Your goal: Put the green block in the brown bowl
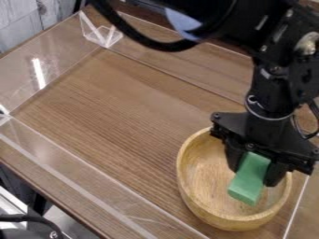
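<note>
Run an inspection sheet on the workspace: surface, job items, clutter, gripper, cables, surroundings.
Surface: brown wood-look table, light streaks, clear strip along the near-left edge
Job items: green block slanting over the brown bowl, inside its outline; contact with the bowl's bottom can't be told
Clutter: clear angular item at the far edge
Gripper: black gripper closed on the block's upper end
Cables: black cable looping beside the arm
Surroundings: dark gear at the lower left corner
</note>
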Robot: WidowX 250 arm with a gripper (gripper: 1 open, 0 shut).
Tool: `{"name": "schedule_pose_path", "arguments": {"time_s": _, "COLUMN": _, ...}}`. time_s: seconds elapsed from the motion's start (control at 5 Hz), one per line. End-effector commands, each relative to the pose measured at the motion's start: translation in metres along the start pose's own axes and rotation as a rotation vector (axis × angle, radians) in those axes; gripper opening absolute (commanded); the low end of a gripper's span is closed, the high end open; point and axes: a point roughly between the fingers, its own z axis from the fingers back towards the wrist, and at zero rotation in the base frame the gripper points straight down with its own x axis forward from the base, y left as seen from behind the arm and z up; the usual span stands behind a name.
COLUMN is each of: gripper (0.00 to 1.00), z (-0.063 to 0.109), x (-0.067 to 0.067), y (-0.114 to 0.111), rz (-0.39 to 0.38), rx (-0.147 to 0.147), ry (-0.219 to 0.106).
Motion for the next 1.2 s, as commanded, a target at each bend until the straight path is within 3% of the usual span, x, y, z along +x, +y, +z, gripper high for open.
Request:
{"name": "schedule_pose_path", "arguments": {"time_s": 0.0, "gripper": 0.0, "z": 0.0064, "x": 0.0076, "y": -0.0008, "rz": 0.006, "rx": -0.017, "ry": -0.026}}
{"name": "schedule_pose_path", "arguments": {"time_s": 1.0, "gripper": 0.0, "z": 0.0063, "x": 0.0117, "y": -0.0027, "rz": 0.0, "rx": -0.028, "ry": -0.013}}
